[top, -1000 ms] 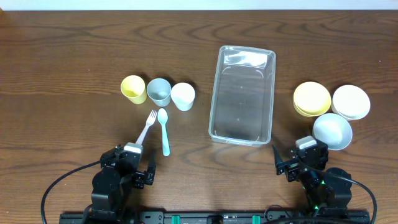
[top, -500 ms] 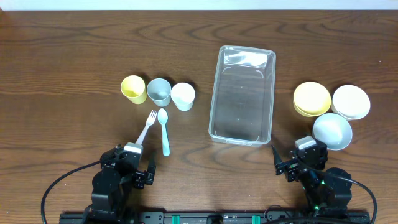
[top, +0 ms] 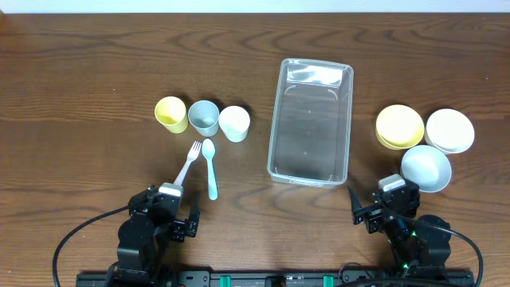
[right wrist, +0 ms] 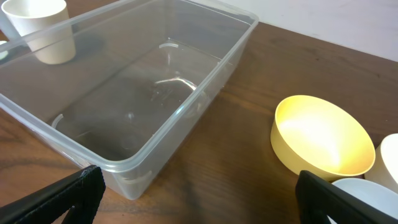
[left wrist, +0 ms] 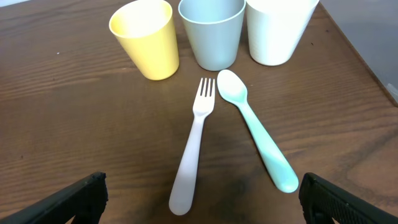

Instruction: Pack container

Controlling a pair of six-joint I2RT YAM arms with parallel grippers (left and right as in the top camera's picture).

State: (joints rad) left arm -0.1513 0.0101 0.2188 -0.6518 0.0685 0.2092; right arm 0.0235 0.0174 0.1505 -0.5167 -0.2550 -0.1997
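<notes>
Wood-grain table (top: 96,64) carries the clear container (top: 309,131), empty, right of centre and reaching toward the far edge. Three bowls (top: 399,126) sit nearer the right edge and three cups (top: 203,117) left of centre, with the fork (top: 186,165) and spoon (top: 210,168) just in front of them. The left gripper (left wrist: 208,200) and right gripper (right wrist: 199,202) hang near the front edge, jaws spread wide, holding nothing. The likely risks (a judgement only) are that the flat fork slips a pinch, or that a careless reach topples the close-set cups.

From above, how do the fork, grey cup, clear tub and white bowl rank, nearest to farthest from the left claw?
From the left gripper:
1. Fork, just ahead.
2. Grey cup, beyond the fork.
3. Container, to the right.
4. White bowl, far right.
</notes>
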